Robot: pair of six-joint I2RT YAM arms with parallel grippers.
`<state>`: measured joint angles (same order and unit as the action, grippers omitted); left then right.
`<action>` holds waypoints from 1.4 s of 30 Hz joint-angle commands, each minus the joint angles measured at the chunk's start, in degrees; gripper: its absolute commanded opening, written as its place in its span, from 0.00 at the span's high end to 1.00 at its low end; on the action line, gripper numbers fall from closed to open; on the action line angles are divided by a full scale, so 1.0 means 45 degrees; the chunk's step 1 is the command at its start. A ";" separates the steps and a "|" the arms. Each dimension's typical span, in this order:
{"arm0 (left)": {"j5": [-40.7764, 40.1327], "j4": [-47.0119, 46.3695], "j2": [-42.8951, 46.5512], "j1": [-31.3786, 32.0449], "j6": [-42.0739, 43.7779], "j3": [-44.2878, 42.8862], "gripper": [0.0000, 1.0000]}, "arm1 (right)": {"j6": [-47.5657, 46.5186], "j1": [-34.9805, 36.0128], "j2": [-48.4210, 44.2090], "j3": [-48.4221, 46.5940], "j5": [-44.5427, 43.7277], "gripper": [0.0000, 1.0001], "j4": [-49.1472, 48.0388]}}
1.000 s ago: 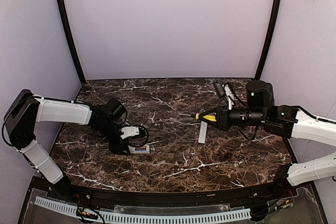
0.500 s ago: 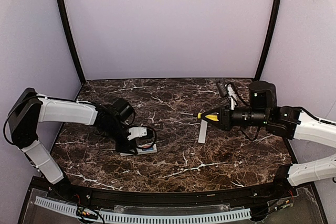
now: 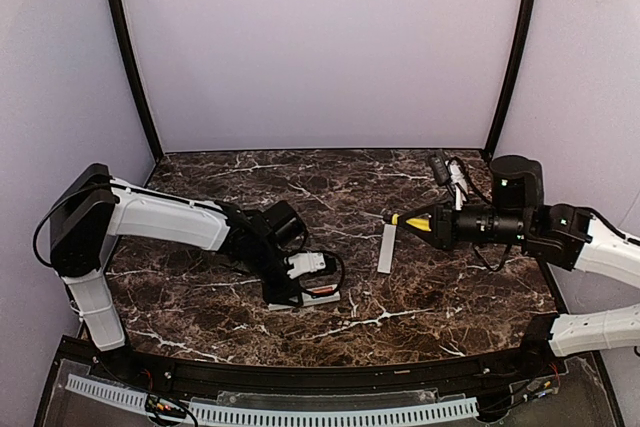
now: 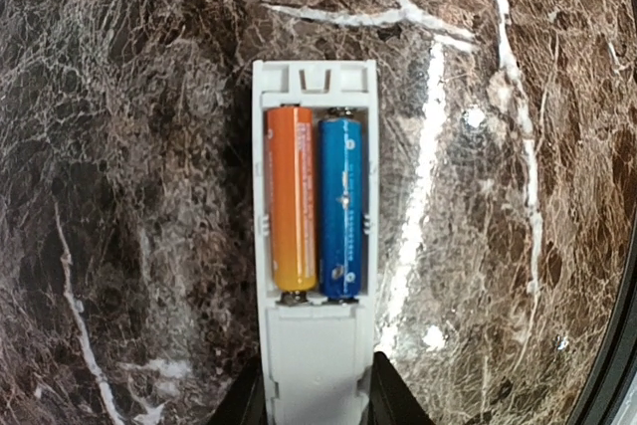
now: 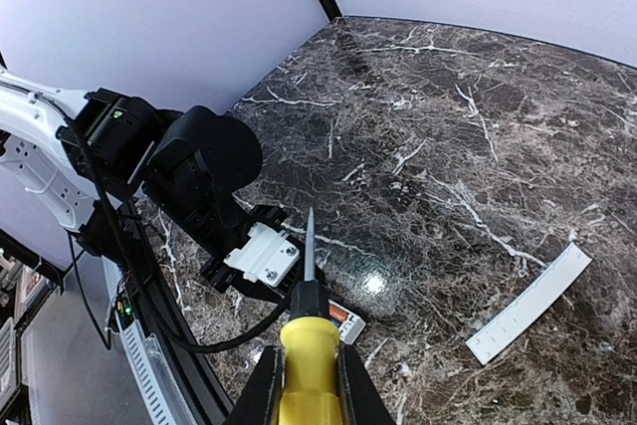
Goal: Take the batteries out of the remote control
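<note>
The white-grey remote control [image 4: 315, 216] lies on the marble with its back open. An orange battery [image 4: 291, 201] and a blue battery [image 4: 341, 208] sit side by side in the bay. My left gripper [image 4: 317, 395] is shut on the remote's near end; in the top view the left gripper [image 3: 298, 285] is low over the remote [image 3: 322, 298]. The detached white back cover [image 3: 386, 248] lies flat mid-table and also shows in the right wrist view [image 5: 530, 303]. My right gripper [image 5: 305, 377] is shut on the yellow-handled screwdriver [image 5: 307, 345], held above the table, tip pointing toward the left gripper.
The marble table [image 3: 330, 187] is walled by lilac panels at back and sides. A black rail with a white ribbed strip [image 3: 270, 412] runs along the near edge. The left arm's cable [image 5: 199, 335] loops near the remote.
My left gripper has slid the remote to the right and slightly nearer along the table. My right gripper with the screwdriver has drawn back a little to the right.
</note>
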<state>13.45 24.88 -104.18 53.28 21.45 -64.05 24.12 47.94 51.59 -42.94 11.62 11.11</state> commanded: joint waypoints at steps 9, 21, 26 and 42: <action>-0.0564 -0.2155 0.0419 0.0430 -0.1690 0.0550 0.37 | 0.0089 -0.0028 -0.0209 -0.0139 -0.0572 1.00 0.0761; -0.1687 -0.8885 0.4080 0.0441 -0.3044 0.5506 0.11 | 0.0128 -0.0026 0.0340 -0.0673 -0.0556 1.00 0.1065; -0.2993 -1.1347 0.4950 0.0429 -0.4197 0.8124 0.02 | 0.0090 -0.0014 0.0959 -0.1033 -0.0380 1.00 0.1041; -0.1718 -1.9957 0.1938 0.0403 -0.3395 1.1584 0.06 | 0.0018 -0.0017 0.2439 -0.1960 0.0233 1.00 0.0859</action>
<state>2.52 -52.38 -91.20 54.94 3.53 -12.60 24.32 47.94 61.93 -49.71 11.46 16.75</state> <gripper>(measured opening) 0.947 0.144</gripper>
